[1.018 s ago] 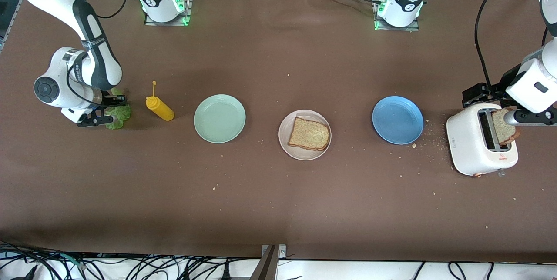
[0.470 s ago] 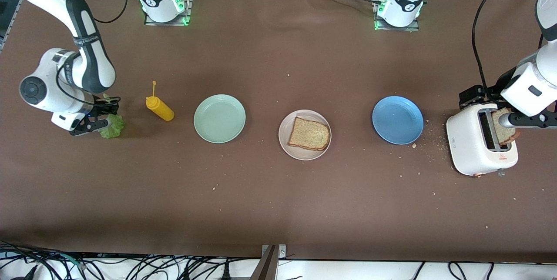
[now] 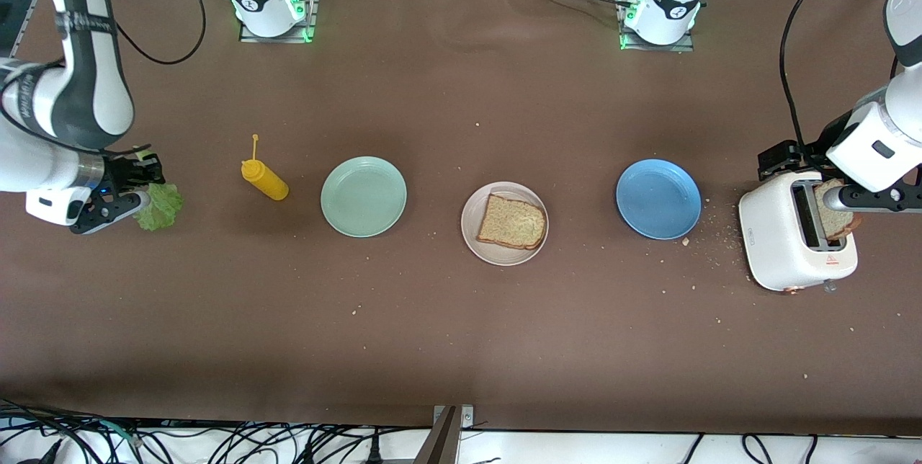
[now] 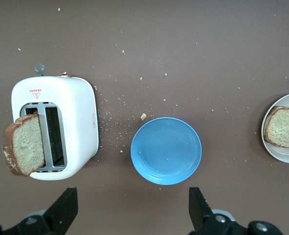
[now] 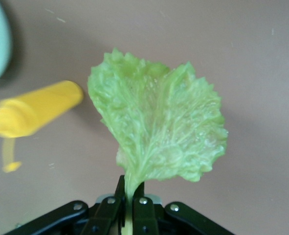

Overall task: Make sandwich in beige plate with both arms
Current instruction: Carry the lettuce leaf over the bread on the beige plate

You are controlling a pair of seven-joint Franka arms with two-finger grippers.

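Green lettuce leaf hangs by its stem, pinched tight in the right hand over the desk's right-arm end, its ruffled end pointing away from the fingers. One bread slice lies flat on the beige plate; another stands on edge in the toaster. The left hand hangs wide open and empty over the toaster.

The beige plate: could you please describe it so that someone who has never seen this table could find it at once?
Three round plates lie in a row across the middle of the brown table. The beige plate is the middle one, between the mint-green plate and the blue plate, slightly nearer the front camera than both. It alone holds a slice of brown bread.
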